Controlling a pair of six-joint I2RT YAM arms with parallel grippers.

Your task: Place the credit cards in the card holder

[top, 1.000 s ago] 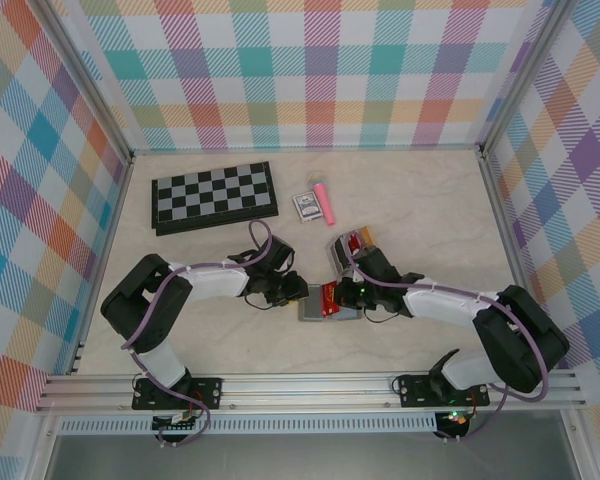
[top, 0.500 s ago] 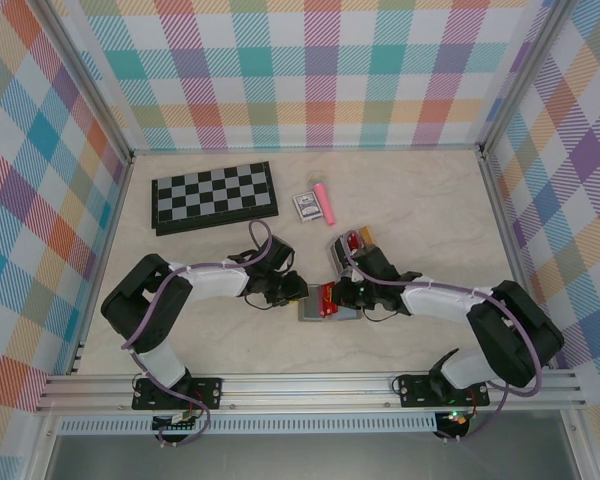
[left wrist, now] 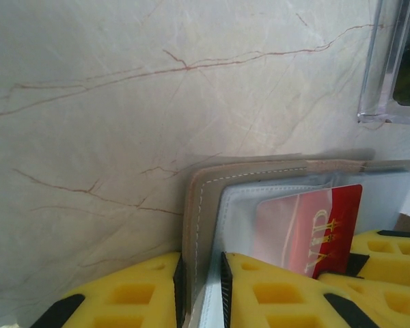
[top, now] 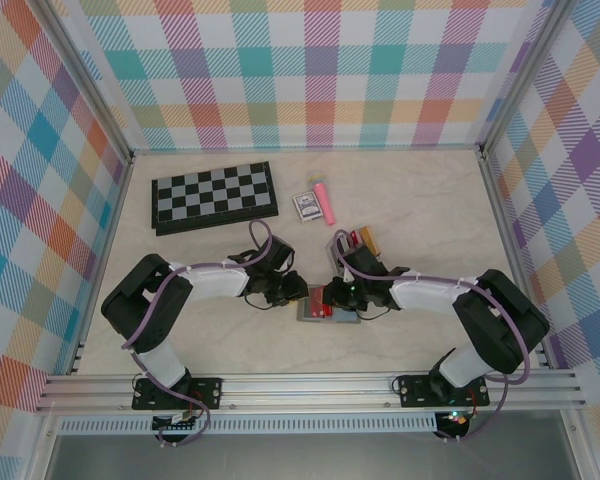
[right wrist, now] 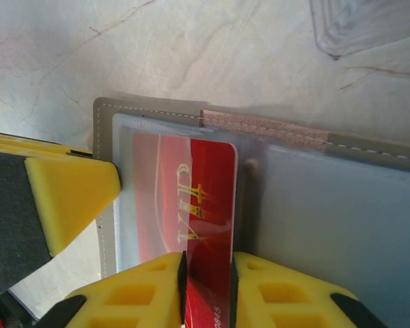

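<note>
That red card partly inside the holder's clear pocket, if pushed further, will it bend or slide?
The red card looks thin but flat, so it probably stays stiff under a push. Its glossy face against the card holder's clear pocket suggests it slides easily. The holder looks soft and might shift, though the left gripper clamps its cover.

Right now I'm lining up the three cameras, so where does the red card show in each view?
Top external: red card just below the picture's centre.
Left wrist: red card lower right, partly under the clear pocket.
Right wrist: red card bottom centre, partly under the clear pocket.
Shared landmark: the grey-brown card holder beneath it, stitched edge visible in both wrist views.
</note>
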